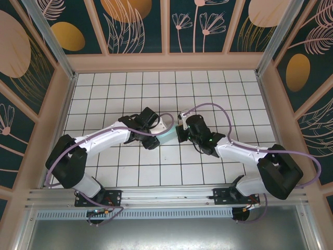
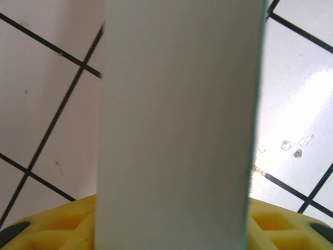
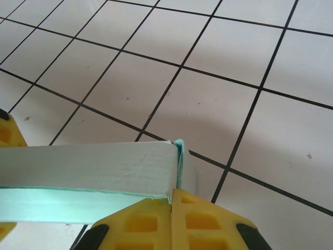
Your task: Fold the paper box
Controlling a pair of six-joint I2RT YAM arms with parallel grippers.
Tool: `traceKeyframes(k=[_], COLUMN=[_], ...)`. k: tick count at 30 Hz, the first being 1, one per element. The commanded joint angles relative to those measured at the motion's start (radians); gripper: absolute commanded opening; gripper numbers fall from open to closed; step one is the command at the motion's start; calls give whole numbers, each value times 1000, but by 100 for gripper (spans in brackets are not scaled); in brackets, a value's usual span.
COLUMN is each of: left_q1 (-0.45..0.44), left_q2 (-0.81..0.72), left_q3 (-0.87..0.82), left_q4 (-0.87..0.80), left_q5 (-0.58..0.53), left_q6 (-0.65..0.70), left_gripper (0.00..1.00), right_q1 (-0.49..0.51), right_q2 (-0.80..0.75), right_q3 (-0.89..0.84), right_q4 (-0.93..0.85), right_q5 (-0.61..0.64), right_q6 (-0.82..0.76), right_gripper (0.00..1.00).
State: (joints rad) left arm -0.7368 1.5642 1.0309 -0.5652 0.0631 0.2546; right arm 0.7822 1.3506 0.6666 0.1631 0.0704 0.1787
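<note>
R claw (image 3: 174, 197) is clamped on the paper box (image 3: 104, 169) wall, right at its tips. L claw (image 1: 154, 139) straddles the far end, about half open. Hold R pinch firm and fold along the crease w/o buckling the card.

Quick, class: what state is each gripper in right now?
Left gripper: about half open, around the paper box.
Right gripper: shut on the paper box.

The pale mint-blue paper box (image 3: 88, 169) of thin card looks matt and smooth, its cut edge slightly fuzzy. My right gripper's yellow moulded plastic fingers (image 3: 203, 224) have a dull finish with square recesses. The white tiled tabletop (image 2: 302, 94) under us shines glossy and is lightly speckled.
</note>
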Motion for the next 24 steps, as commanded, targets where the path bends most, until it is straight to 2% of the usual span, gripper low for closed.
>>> traceKeyframes(k=[1,7,15,20,24], left_q1=[-2,-3,-3,-3,-2], left_q2=[-2,-60,-211,-340,-418], left_q3=[-8,-15,-53,-140,-197], left_q4=[-4,30,151,253,264], left_q5=[26,26,-26,-181,-233], left_q6=[-17,-43,-119,-279,-393], left_gripper=[57,78,98,99,99], right_q1=[14,14,14,14,14], right_q2=[25,33,53,59,69], right_q3=[52,77,111,137,156], right_q4=[-93,-115,-148,-183,-205], right_q5=[-8,6,28,51,50], right_q6=[45,60,96,124,134], right_gripper=[0,0,0,0,0])
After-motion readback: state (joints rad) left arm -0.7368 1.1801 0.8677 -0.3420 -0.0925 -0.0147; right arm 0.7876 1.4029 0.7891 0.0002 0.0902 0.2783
